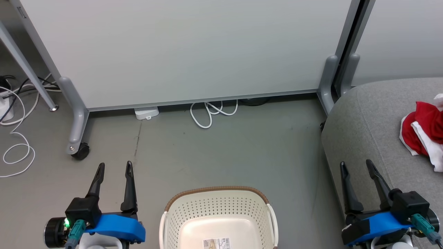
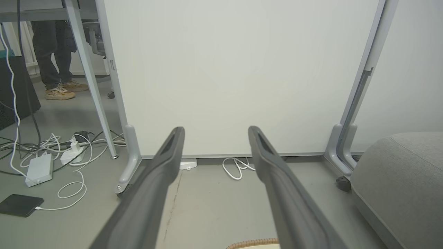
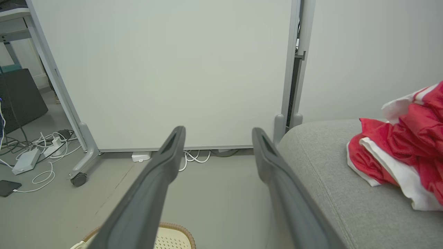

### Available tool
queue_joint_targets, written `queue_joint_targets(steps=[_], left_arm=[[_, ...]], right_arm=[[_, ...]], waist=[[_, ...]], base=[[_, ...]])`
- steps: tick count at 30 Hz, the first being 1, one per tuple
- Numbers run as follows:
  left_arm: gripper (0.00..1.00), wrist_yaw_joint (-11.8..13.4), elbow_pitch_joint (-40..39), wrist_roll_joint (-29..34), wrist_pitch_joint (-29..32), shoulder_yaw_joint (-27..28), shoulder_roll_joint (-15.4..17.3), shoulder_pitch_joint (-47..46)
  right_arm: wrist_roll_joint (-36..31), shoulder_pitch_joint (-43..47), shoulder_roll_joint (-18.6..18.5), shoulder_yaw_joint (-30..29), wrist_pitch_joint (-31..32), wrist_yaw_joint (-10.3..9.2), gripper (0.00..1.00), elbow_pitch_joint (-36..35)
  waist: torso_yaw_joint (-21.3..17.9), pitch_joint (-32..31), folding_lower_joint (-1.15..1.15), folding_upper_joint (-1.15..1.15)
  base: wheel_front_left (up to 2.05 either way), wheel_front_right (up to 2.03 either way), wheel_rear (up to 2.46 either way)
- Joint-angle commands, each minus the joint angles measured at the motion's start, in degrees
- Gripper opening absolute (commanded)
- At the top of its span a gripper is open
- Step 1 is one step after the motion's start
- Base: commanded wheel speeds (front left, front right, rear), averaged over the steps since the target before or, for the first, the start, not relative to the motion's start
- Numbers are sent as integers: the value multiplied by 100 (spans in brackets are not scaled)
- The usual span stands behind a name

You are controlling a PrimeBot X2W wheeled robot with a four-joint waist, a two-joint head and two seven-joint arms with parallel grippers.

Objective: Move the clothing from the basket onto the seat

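My left tool [image 1: 115,164] and right tool [image 1: 355,163] both wide, gripping nothing; basket [image 1: 214,207] between them, clothing [image 1: 424,135] on seat [image 1: 367,121], right of right tool.

Wide-spread left hand [image 2: 215,130] facing white panel [image 2: 235,69]; grey seat [image 2: 401,180] at right

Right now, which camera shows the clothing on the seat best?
The right wrist view: the clothing lies large on the seat, folds and white trim clear. The head view has it small and cropped; the left wrist view catches the seat's end.
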Motion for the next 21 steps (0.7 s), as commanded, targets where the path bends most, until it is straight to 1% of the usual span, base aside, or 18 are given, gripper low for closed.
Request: queue_joint_targets(steps=[1,6,7,12,21], left_arm=[[100,-12,12,48,-15,45,-6,30],[100,-14,77,82,-15,95,-21,21],[0,-15,76,65,0,89,-13,1],[0,-17,313,3,66,112,-32,142],[0,-41,268,-1031,365,228,-31,55]], right_arm=[[8,93,19,6,-22,1,100,16],[93,92,22,36,-22,1,100,45],[71,1,5,37,0,0,0,44],[121,37,16,26,56,0,0,285],[1170,-31,16,-46,341,0,0,275]], waist=[[3,-2,0,0],[15,-8,0,0],[16,-8,0,0],[16,-9,0,0],[3,-14,0,0]], base=[[0,0,0],[0,0,0],[0,0,0],[0,0,0],[0,0,0]])
